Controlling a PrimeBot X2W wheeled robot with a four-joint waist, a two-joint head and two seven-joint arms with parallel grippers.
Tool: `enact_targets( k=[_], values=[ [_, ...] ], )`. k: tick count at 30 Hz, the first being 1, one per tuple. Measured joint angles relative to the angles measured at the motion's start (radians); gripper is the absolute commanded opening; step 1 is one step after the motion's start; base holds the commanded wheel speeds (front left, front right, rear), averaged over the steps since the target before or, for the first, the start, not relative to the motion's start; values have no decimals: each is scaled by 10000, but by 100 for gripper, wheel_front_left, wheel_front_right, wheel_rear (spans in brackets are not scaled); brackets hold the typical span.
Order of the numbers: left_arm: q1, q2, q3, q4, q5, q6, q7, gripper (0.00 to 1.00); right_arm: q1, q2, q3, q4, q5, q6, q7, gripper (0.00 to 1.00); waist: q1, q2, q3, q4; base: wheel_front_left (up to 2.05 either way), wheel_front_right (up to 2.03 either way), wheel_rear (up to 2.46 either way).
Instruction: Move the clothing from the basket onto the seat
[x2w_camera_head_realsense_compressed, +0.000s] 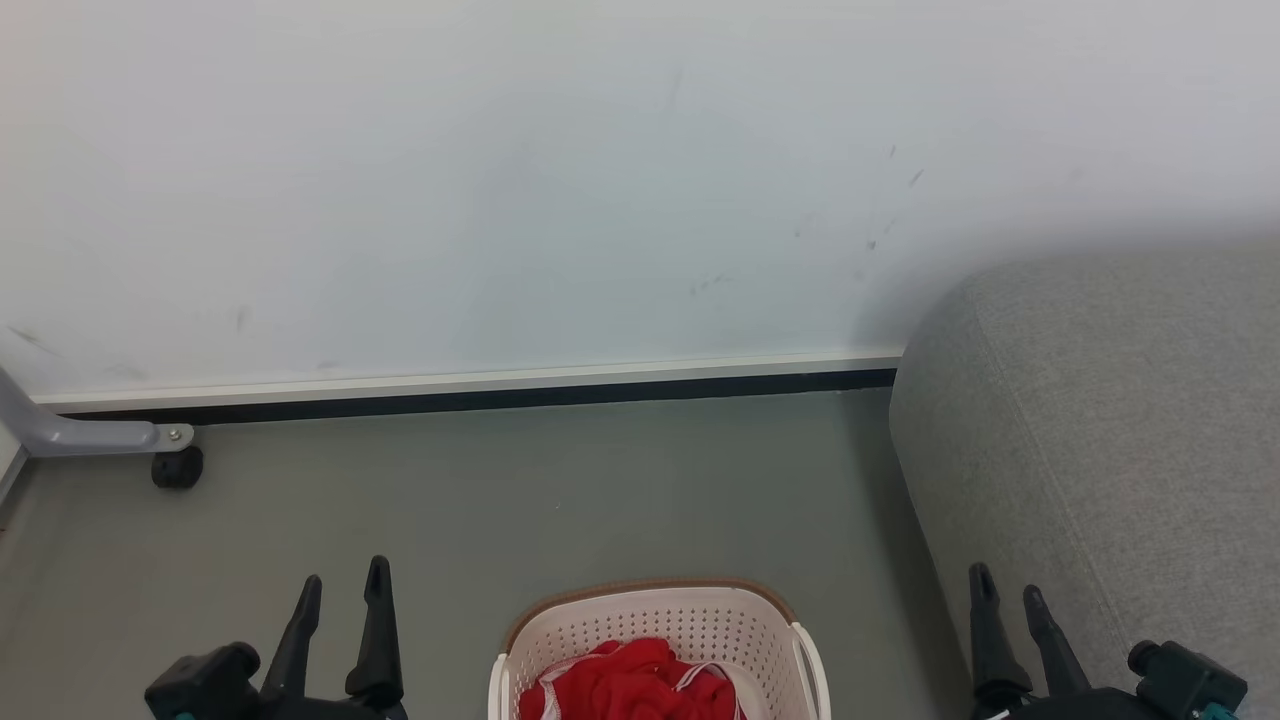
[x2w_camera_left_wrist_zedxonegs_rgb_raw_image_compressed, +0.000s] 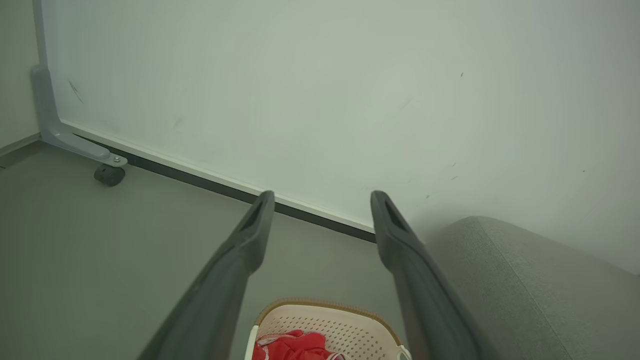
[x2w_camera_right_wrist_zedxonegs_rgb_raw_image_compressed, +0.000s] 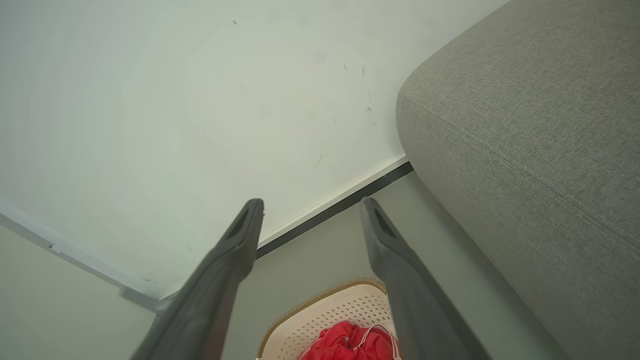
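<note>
The cream-white basket (x2w_camera_head_realsense_compressed: 690, 615) with a brown rim stands on the floor at the bottom centre of the head view, cut off by the frame edge. Red clothing (x2w_camera_head_realsense_compressed: 625, 682) with white trim lies bunched inside it; it also shows as clothing (x2w_camera_left_wrist_zedxonegs_rgb_raw_image_compressed: 292, 346) and clothing (x2w_camera_right_wrist_zedxonegs_rgb_raw_image_compressed: 347, 344) in the wrist views. The grey seat (x2w_camera_head_realsense_compressed: 1100, 440) fills the right side, just right of the basket (x2w_camera_right_wrist_zedxonegs_rgb_raw_image_compressed: 325, 312). My left gripper (x2w_camera_head_realsense_compressed: 345, 588) stands open to the left of the basket, nothing between its fingers. My right gripper (x2w_camera_head_realsense_compressed: 1007, 590) stands open in front of the seat's left part, also empty.
A white panel wall (x2w_camera_head_realsense_compressed: 560, 190) with a dark base strip runs across the back. Its grey foot with a black caster (x2w_camera_head_realsense_compressed: 177, 466) sits at the far left on the grey floor (x2w_camera_head_realsense_compressed: 520, 490). Bare floor lies between the basket and the wall.
</note>
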Motion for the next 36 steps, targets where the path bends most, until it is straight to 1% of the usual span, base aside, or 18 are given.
enact_targets(
  k=[14,25,29,36],
  values=[
    [231,119,-159,-115,2011,349,-546,100,252,-142,579,-174,-1787,-255,-525,100,0,0,-163,15,0,0,0],
    [610,192,-224,-244,3425,504,-953,100,560,-247,1011,-389,-3114,-439,-949,100,0,0,-271,-3,0,0,0],
    [621,192,-249,-265,3731,522,-1053,100,598,-293,1152,-456,-3614,-527,-1047,100,0,0,-286,-17,0,0,0],
    [773,140,-205,-180,3756,477,-1053,100,598,-330,1147,-462,-3622,-525,-1047,100,0,0,-264,-49,0,0,0]
  ],
)
